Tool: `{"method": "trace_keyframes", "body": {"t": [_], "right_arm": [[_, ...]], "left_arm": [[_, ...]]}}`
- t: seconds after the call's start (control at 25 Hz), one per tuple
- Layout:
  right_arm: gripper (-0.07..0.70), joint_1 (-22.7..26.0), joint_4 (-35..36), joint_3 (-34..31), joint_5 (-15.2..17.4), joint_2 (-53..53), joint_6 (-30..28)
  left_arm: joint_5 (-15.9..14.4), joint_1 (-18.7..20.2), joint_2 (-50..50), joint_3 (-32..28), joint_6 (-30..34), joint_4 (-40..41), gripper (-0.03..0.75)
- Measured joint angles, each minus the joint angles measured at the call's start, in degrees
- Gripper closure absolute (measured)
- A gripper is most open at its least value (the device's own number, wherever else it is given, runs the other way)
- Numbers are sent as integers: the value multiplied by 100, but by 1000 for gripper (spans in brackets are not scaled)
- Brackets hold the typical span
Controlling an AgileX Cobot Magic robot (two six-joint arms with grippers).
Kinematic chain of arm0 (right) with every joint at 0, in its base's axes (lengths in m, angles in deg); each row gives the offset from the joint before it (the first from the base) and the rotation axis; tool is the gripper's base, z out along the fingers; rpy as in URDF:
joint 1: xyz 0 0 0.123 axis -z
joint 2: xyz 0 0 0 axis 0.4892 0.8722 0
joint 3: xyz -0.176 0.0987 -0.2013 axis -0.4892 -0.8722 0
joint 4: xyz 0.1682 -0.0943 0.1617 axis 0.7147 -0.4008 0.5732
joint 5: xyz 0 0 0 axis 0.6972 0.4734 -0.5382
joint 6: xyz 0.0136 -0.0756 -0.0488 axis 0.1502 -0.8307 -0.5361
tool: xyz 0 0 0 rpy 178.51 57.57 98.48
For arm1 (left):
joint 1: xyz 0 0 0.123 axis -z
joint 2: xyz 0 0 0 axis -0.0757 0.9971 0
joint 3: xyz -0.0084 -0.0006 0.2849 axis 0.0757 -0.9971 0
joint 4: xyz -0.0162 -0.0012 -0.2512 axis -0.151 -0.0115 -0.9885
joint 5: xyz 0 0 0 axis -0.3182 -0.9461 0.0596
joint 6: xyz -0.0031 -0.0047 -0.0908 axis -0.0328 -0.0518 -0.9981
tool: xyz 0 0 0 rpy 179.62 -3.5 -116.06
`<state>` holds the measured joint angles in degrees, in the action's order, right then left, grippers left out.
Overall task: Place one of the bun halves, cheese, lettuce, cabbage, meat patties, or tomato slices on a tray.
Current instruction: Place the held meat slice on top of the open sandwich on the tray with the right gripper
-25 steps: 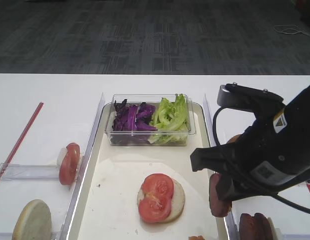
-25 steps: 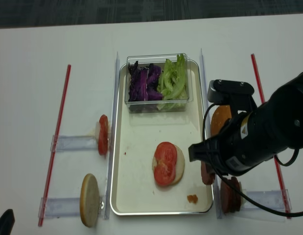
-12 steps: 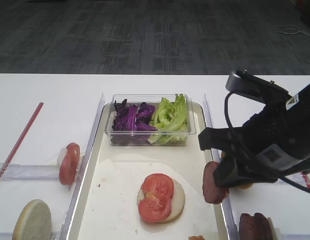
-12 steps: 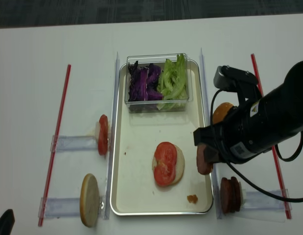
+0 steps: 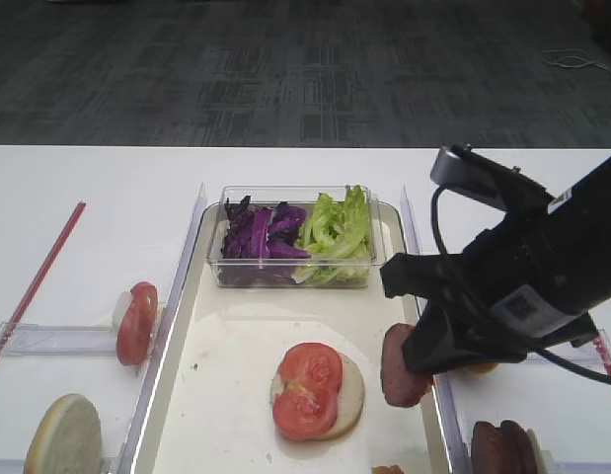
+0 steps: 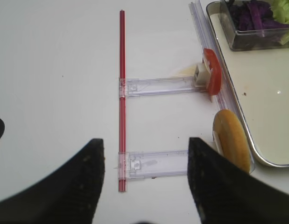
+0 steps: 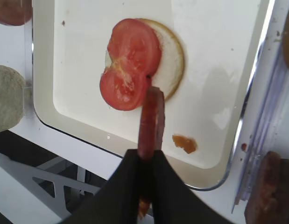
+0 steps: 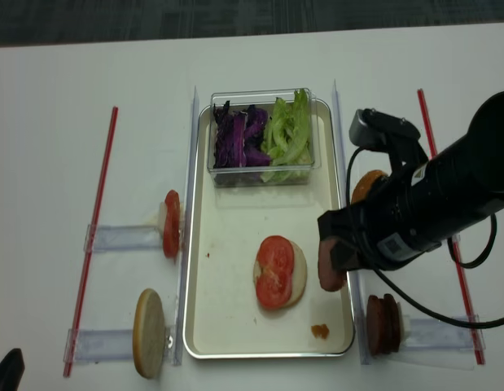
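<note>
1. Left of the tray (image 8: pixel 201 244), the left gripper (image 6: pixel 144 186) is hovering over the bare table with its two dark fingers (image 6: pixel 86 182) spread apart and nothing between them. It is well away from the upright tomato slice (image 6: pixel 212 77) and the bun half (image 6: pixel 232 147) standing in the clear racks (image 6: pixel 158 85) beside the tray's left rim.

2. On the tray, near its middle, a flat bun half (image 8: pixel 294 273) is lying with two tomato slices (image 8: pixel 274 271) stacked on it; at the tray's far end, the clear tub (image 8: pixel 264 138) is holding the cabbage (image 8: pixel 239 138) and lettuce (image 8: pixel 289 130).

3. At the tray's right rim, the right gripper (image 7: pixel 146 161) is clenching a meat patty (image 7: pixel 151 122) on edge, pinched low by the fingertips.

4. Risk, as a judgement: the patty is hanging almost over the rim in the overhead view. Released here, it could catch the raised edge, tip outward or roll off instead of lying flat. The grip on its thin edge also looks slight, so a quick swing might shake it loose early.

5. The right wrist view is showing the patty's lower edge just beside the tomato slices, plus an orange smear (image 7: pixel 184 143) on the tray floor. The overhead view is showing a gap between the patty and the tomato slices, and it is also showing the spare patties (image 8: pixel 382 323) right of the tray.
</note>
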<state>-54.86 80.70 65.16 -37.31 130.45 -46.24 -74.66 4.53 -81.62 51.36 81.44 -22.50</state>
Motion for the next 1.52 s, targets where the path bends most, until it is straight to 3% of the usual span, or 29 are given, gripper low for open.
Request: {"method": "trace_keyframes", "body": {"t": [0.96,1.52], "right_arm": [[562,0,2113,0,-162,1150,-2006],[562,0,3143,0,33,1489,-3315]], "left_arm": [[0,0,0,0,0,0,306],[0,0,0,0,0,0,306]]}}
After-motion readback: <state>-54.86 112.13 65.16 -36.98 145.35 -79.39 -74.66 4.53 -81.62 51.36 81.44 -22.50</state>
